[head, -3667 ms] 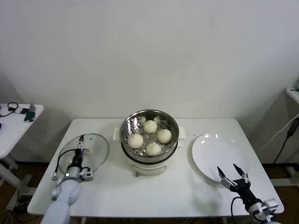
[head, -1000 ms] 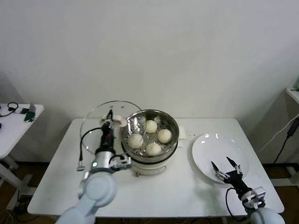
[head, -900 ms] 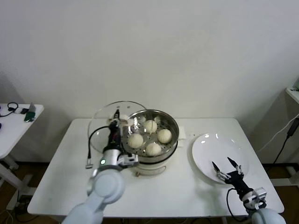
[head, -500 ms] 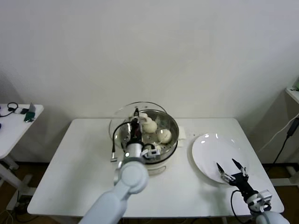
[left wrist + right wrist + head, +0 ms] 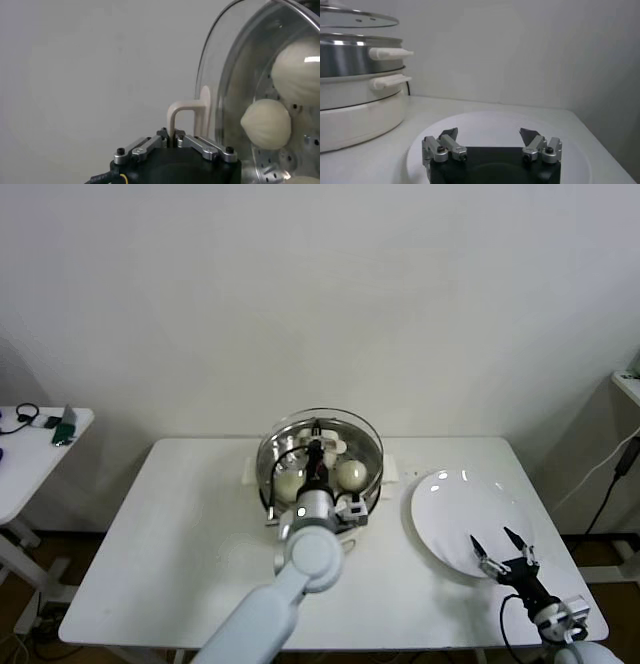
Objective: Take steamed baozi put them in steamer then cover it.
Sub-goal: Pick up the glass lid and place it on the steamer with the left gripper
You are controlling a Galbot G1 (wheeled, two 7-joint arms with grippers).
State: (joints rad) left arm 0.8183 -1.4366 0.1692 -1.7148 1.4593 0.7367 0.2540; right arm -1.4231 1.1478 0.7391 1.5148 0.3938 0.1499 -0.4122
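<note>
Left gripper (image 5: 316, 446) clamps cover (image 5: 352, 427) by its bar handle (image 5: 187, 111); we see cover level above steamer (image 5: 322, 502). Right gripper (image 5: 506, 552) wide over plate (image 5: 450, 504).

Left end effector (image 5: 316, 452) with cover (image 5: 322, 427) above steamer (image 5: 320, 504) of baozi (image 5: 351, 474).

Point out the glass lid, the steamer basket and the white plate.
lid (image 5: 235, 60): left wrist view, on the clear glass dome.
steamer (image 5: 350, 54): right wrist view, on its steel side wall.
plate (image 5: 455, 502): head view, on its bare middle.
</note>
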